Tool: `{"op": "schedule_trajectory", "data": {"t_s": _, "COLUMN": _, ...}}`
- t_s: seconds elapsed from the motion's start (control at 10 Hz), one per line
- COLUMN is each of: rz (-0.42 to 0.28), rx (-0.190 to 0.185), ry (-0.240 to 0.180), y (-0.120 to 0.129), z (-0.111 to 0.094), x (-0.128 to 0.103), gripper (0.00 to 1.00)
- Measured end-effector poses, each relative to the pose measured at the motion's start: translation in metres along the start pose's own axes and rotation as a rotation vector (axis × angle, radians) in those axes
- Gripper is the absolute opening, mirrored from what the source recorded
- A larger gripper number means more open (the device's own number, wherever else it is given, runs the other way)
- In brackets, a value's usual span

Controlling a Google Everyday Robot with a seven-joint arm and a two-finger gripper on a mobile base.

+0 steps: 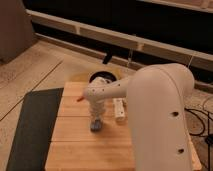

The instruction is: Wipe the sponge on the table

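Desk (80,150): light wooden top of wide planks with seams running across the view. It stands on a speckled floor (35,70).

Arm (155,110): a large white casing fills the right foreground and hides the right part of the desk. A narrower perforated white link reaches left from it over the middle of the top, then turns straight down.

Claw (96,118): at the lower end of that downward link, pointing at the desk, over the middle plank left of centre. Its tip meets the sponge from above. It cannot be told whether the claw is apart, together or clamped on the sponge, as the wrist blocks the view.

Sponge (96,126): small blue-grey block, directly under the claw and on the desk surface, near the seam between the middle and the near plank. Only its lower part shows below the claw.

Bottle (119,110): small, white, lying flat on the desk just right of the claw, with its long axis pointing away from the camera and close to the arm casing.

Orange-red item (80,98): thin, on the far plank, partly behind the perforated link.

Dark round object (102,78): at the far edge of the desk, behind the link. Its kind cannot be told.

Mat (32,127): dark grey, rectangular, lying along the left edge of the desk.

Cables (200,117): dark loops on the floor at the right edge.
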Motion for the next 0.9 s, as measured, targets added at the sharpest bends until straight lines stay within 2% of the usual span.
{"op": "schedule_trajectory", "data": {"t_s": 0.5, "rz": 0.045, "rx": 0.033, "ry": -0.005, "y": -0.043, "z": 0.008, "x": -0.037, "gripper": 0.00}}
{"op": "schedule_trajectory", "data": {"t_s": 0.7, "rz": 0.030, "rx": 0.033, "ry": -0.050, "y": -0.060, "z": 0.006, "x": -0.066, "gripper": 0.00}}
{"op": "schedule_trajectory", "data": {"t_s": 0.9, "rz": -0.010, "rx": 0.016, "ry": -0.114, "y": -0.062, "z": 0.000, "x": -0.098, "gripper": 0.00}}
